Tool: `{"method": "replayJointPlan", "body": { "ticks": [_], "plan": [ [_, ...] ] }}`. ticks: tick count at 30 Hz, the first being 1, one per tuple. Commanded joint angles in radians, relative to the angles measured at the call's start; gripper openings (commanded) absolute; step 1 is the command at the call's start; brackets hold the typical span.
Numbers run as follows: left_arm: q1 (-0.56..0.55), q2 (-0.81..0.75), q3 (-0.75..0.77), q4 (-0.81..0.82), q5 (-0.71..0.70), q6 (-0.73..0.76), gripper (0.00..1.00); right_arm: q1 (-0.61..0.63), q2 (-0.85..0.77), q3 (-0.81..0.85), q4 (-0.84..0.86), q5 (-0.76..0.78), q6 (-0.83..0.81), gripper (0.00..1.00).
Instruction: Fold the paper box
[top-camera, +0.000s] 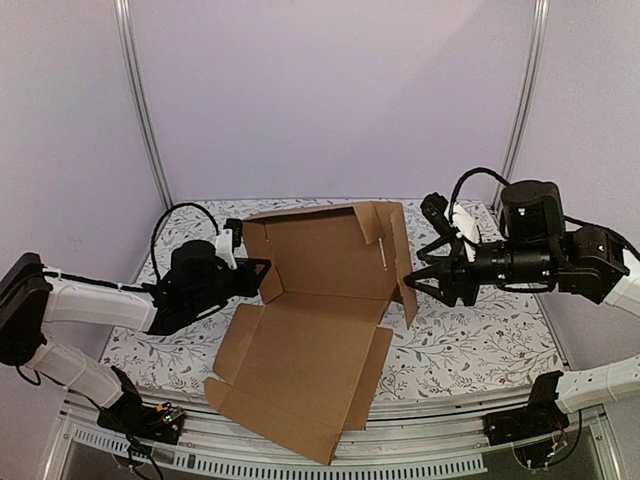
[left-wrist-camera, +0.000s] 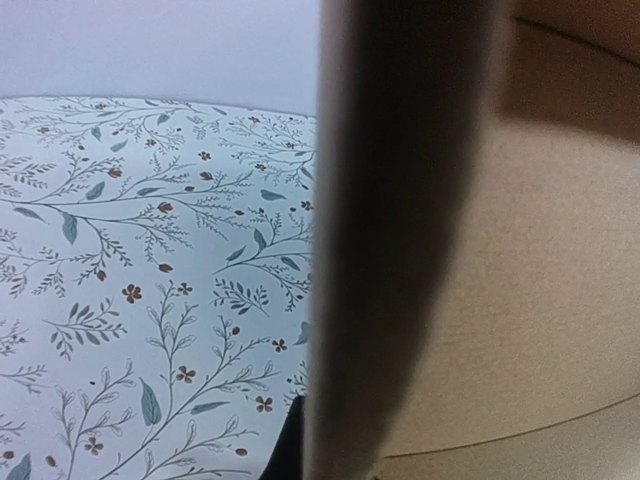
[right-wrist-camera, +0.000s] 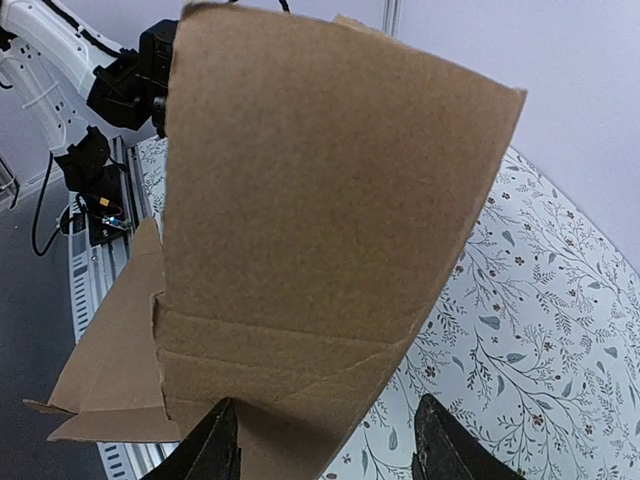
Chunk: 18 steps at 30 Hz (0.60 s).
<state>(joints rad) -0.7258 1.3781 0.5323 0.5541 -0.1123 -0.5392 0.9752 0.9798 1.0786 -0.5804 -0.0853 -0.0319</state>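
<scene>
Left wrist view: dark blurred band (left-wrist-camera: 400, 240) fills centre, identity unclear. Right wrist view: paper box (right-wrist-camera: 320, 200) panel screens much of the worktop (right-wrist-camera: 540, 300); right pincer (right-wrist-camera: 328, 425) cut by bottom edge, only fingertips showing.

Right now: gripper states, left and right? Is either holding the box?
Left gripper: closed, apparently pinching the left flap of the paper box.
Right gripper: open, holding nothing; the box's right flap stands just in front of it.

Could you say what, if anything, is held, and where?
The left end effector pinches the paper box by its left side flap; right end effector is open, holding nothing.
</scene>
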Motion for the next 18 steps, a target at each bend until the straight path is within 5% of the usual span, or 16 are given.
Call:
{"method": "replayJointPlan", "body": {
  "ticks": [1,18],
  "plan": [
    [0.006,-0.038,0.003,-0.002,0.012,0.020,0.00,0.006,0.032,0.028,0.071,-0.073,0.012,0.58],
    [-0.007,-0.073,-0.012,-0.022,-0.029,0.043,0.00,0.006,0.143,0.029,0.200,-0.100,0.088,0.58]
  ]
}}
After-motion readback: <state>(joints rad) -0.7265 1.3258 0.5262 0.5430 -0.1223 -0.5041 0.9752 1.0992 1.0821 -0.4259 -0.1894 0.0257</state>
